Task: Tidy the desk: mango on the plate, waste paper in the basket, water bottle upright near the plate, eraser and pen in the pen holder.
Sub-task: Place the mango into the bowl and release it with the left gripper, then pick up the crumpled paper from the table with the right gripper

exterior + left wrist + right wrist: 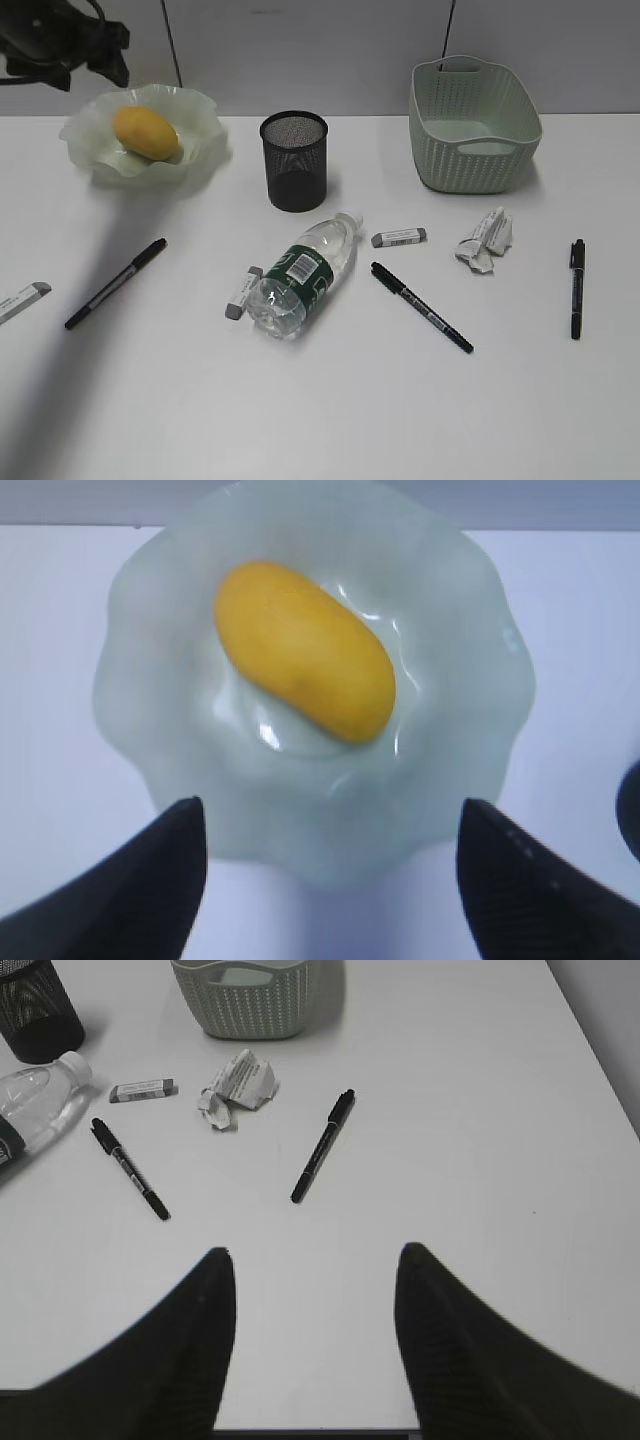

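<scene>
Your left gripper (pixel 330 870) hangs above the plate (pixel 95 140) at the desk's (pixel 320 400) far left corner, its jaws spread wide with nothing between them. The mango (pixel 146 132) lies in the middle of that plate. Your right gripper (pixel 315 1310) hovers over bare desk near the right front edge, jaws parted and holding nothing.

The pen holder (pixel 294 160) stands upright toward the back edge, about midway across, and the basket (pixel 473 125) sits toward the far right corner. The water bottle (pixel 303 274) lies on its side in the centre of the desk, cap pointing toward the back, with one eraser (pixel 242 292) touching its left side and another eraser (pixel 399 237) just right of the cap. The waste paper (pixel 486 240) rests in front of the basket. One pen (pixel 421 306) lies right of the bottle, a second pen (pixel 576 287) near the right edge, and a third pen (pixel 116 282) toward the left edge. A further eraser (pixel 22 300) lies at the left edge.
</scene>
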Motion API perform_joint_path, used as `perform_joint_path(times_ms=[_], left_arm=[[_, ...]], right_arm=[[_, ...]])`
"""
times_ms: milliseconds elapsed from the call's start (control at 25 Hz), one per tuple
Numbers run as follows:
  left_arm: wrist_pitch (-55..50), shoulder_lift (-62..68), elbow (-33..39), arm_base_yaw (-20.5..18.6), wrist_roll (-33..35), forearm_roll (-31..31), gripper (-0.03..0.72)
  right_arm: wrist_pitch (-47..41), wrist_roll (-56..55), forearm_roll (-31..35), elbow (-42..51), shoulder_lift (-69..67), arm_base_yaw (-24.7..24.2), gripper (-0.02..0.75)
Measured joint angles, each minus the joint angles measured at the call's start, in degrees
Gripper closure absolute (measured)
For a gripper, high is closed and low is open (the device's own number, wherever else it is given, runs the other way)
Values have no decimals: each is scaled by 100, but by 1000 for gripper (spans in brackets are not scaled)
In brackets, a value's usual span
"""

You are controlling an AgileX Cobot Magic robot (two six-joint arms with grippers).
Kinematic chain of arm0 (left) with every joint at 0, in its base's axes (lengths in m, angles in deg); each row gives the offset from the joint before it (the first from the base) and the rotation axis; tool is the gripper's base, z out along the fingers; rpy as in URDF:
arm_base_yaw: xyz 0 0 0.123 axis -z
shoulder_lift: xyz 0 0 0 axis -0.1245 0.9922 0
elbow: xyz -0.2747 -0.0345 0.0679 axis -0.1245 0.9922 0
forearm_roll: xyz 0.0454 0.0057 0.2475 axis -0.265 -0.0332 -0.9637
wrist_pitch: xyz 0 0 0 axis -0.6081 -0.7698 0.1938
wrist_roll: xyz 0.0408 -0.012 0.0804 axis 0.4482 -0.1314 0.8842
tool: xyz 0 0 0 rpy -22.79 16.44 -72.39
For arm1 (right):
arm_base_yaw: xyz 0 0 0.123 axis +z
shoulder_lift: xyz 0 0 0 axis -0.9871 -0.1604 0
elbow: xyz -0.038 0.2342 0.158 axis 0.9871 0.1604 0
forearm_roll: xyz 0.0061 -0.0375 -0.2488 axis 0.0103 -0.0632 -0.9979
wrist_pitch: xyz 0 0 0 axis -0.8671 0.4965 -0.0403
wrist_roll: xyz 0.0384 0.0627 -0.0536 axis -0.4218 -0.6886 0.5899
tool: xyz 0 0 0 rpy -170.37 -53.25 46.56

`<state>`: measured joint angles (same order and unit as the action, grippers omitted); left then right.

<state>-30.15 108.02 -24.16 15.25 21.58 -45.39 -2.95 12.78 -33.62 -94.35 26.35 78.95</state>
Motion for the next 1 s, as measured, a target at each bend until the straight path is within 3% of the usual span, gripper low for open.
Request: perform_joint_path(times_ms=[360, 560, 680, 1000], left_arm=[[-2185, -1603, 0, 0, 101, -26, 102], [-2431, -2326, 203, 29, 109, -14, 127], [-2440, -2896, 754, 140, 109, -13, 147], [-2070, -5002, 3028, 460, 111, 161, 155]], right_arm=[[0, 0, 0, 0, 0, 0, 321], [0, 0, 0, 0, 0, 0, 321], [0, 0, 0, 0, 0, 0, 321], [0, 6, 0, 0, 0, 0, 321]])
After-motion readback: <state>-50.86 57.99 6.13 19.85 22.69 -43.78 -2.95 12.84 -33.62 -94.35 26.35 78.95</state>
